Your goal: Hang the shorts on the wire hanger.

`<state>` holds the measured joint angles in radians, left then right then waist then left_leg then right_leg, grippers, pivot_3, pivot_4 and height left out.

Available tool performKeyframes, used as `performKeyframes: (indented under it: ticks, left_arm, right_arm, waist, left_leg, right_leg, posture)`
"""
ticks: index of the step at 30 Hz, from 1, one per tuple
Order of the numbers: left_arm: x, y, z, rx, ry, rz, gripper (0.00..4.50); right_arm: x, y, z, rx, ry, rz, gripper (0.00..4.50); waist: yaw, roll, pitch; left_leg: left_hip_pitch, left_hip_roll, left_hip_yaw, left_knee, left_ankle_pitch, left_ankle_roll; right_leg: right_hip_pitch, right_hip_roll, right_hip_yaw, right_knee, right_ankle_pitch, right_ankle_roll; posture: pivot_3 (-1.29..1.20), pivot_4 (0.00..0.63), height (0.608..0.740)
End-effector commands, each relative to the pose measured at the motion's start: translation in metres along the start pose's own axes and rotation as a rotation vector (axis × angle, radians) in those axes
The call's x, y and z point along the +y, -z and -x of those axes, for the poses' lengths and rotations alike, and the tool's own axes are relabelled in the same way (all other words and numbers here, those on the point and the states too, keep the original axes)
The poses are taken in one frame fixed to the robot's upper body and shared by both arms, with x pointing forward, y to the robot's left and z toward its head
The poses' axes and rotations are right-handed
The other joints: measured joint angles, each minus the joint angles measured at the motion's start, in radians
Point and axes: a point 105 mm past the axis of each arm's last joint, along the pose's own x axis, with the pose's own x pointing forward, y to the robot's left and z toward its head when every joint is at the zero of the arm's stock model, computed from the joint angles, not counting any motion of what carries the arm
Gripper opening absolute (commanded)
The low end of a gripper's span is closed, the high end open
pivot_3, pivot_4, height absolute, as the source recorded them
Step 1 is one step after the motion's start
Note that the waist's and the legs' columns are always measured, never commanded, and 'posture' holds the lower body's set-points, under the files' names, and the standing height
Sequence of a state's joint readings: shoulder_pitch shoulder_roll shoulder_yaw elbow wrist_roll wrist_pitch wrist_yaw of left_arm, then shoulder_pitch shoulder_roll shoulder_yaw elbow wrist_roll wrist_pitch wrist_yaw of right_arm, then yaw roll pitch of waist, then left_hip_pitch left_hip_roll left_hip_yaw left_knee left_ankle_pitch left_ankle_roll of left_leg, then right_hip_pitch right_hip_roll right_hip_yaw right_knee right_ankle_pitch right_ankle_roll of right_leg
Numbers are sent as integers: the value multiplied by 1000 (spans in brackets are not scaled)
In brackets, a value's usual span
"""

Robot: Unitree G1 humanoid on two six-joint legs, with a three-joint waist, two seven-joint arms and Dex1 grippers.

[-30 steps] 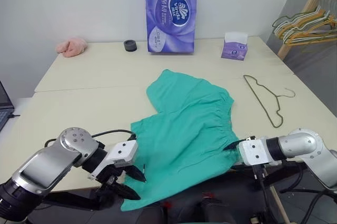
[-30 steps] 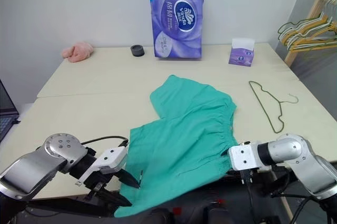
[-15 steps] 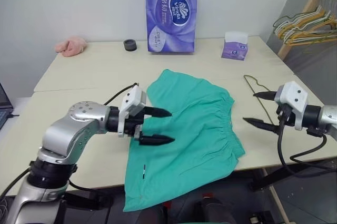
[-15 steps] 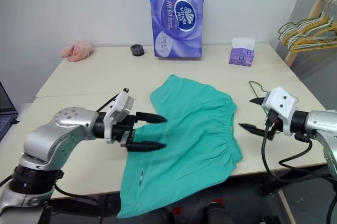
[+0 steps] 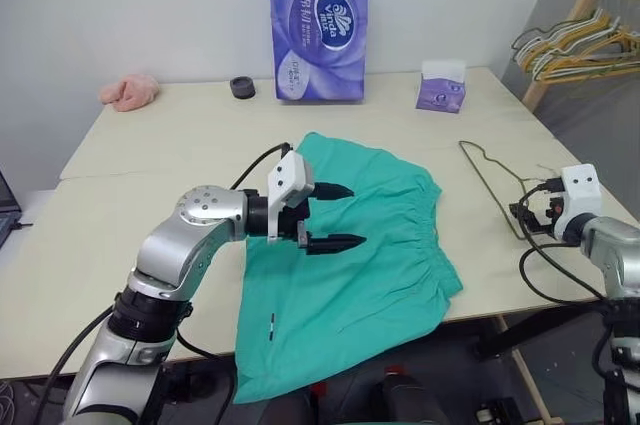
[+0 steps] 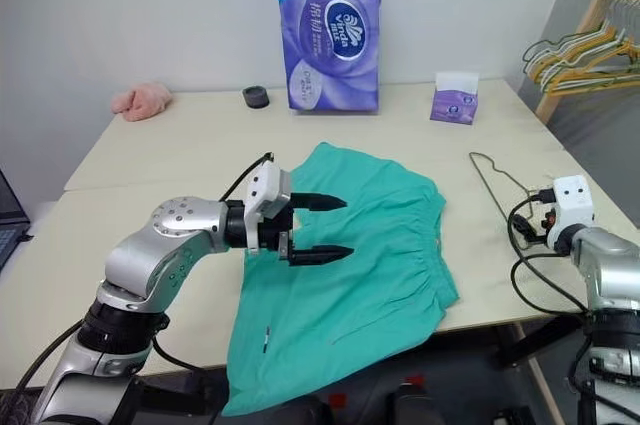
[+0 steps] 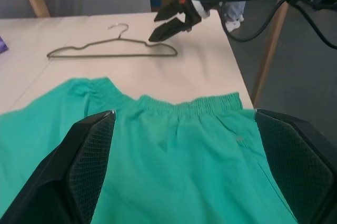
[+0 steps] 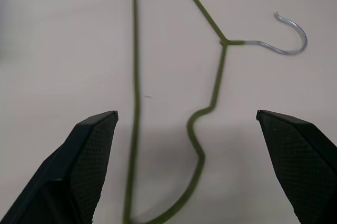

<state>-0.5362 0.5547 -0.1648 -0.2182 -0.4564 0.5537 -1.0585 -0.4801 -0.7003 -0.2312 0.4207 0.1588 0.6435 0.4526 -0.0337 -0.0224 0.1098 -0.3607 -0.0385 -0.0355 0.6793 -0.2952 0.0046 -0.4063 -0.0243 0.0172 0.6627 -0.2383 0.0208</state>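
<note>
The teal-green shorts [image 5: 380, 265] lie flat on the table, waistband toward the right, one leg hanging over the front edge. My left gripper [image 5: 345, 216] hovers open just above their middle, pointing right, with nothing between its fingers. The wire hanger [image 7: 113, 55] lies flat on the table to the right of the shorts, its hook toward the table's right edge. My right gripper [image 7: 152, 29] stands open at the near end of the hanger, a little above the table. In the right wrist view the hanger [image 8: 224, 41] lies straight ahead between the spread fingers.
A tall purple tissue pack [image 5: 315, 20], a small purple tissue box [image 5: 441, 90], a black round lid [image 5: 241, 87] and a pink cloth lump [image 5: 128, 92] stand along the back of the table. A wooden rack of coloured hangers [image 5: 575, 40] is at the far right.
Both grippers opened and left the shorts. The left one rose from the front edge to above their middle. The right one swung out right to the hanger's near end.
</note>
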Motion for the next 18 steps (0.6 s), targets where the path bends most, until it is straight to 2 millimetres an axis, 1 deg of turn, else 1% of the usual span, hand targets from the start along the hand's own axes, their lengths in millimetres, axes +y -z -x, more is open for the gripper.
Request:
performKeyframes:
  ticks: [1, 4, 6, 8, 9, 10, 12, 13, 15, 18]
  left_arm:
    - [-1, -8, -4, -13, 17, -44, 4478]
    - [-3, -7, -4, -11, 20, -50, 4478]
    - [-3, -7, -3, -10, 18, -49, 4478]
    - [-2, -6, -3, -6, 13, -51, 4478]
    - [-1, -5, -3, -3, 12, -56, 4478]
    - [-1, -5, -3, -2, 10, -59, 4500]
    - [0, -5, -3, -4, 8, -65, 4500]
    - [-1, -5, -3, -5, 9, -66, 4500]
    - [-1, -5, -3, -7, 10, -69, 4500]
    - [-2, -4, -4, -14, 5, -74, 4500]
  right_arm:
    - [-12, -1, -6, 8, 46, 33, 4500]
    - [-5, 10, -12, 56, -13, 5, 4500]
    - [-4, 18, -15, 98, -26, 40, 4500]
    - [-5, 26, -18, 150, -32, 3, 4500]
    - [-3, 30, -19, 177, -53, -35, 4500]
    - [0, 34, -20, 202, -73, -62, 4132]
    - [6, 41, -20, 240, -116, -112, 3678]
    - [8, 45, -20, 261, -128, -118, 3264]
    - [9, 52, -19, 292, -138, -128, 2590]
    - [8, 68, -19, 346, -123, -96, 1575]
  waist:
    - [-3, 0, 0]
    - [-8, 0, 0]
    - [-15, 0, 0]
    - [-19, 0, 0]
    - [-21, 0, 0]
    - [-22, 0, 0]
    - [-22, 0, 0]
    - [-22, 0, -1]
    - [-22, -2, -2]
    - [-22, -3, -4]
  left_leg:
    - [0, 0, 0, 0, 0, 0]
    - [0, 0, 0, -1, 0, 1]
    - [0, 0, 0, -1, 0, 1]
    - [0, 0, 0, -1, 0, 1]
    - [0, 0, 0, -1, -1, 1]
    - [1, 0, 0, -1, -1, 1]
    - [1, 0, 0, -1, -1, 1]
    - [1, 0, -1, -1, -1, 1]
    - [1, 1, -1, -1, -1, 1]
    - [1, 1, -1, -1, -1, 1]
  right_leg:
    - [0, 0, 0, 0, 0, 0]
    - [0, 0, 0, 0, 0, 0]
    - [0, 0, 0, 0, 0, 0]
    - [0, 0, 0, 0, 0, 0]
    - [0, 0, 0, 0, 0, 0]
    - [1, 0, 0, 0, 0, 0]
    - [1, 0, 0, 0, 0, 0]
    - [1, 0, 0, 0, 0, 0]
    - [1, 0, 0, 0, 0, 0]
    - [2, 0, 0, -1, 0, 0]
  posture:
    - [-69, 82, 740]
    - [-68, 82, 740]
    - [-67, 83, 740]
    - [-66, 84, 740]
    - [-66, 84, 740]
    - [-66, 84, 740]
    - [-67, 84, 740]
    - [-65, 84, 740]
    - [-65, 84, 740]
    - [-63, 81, 740]
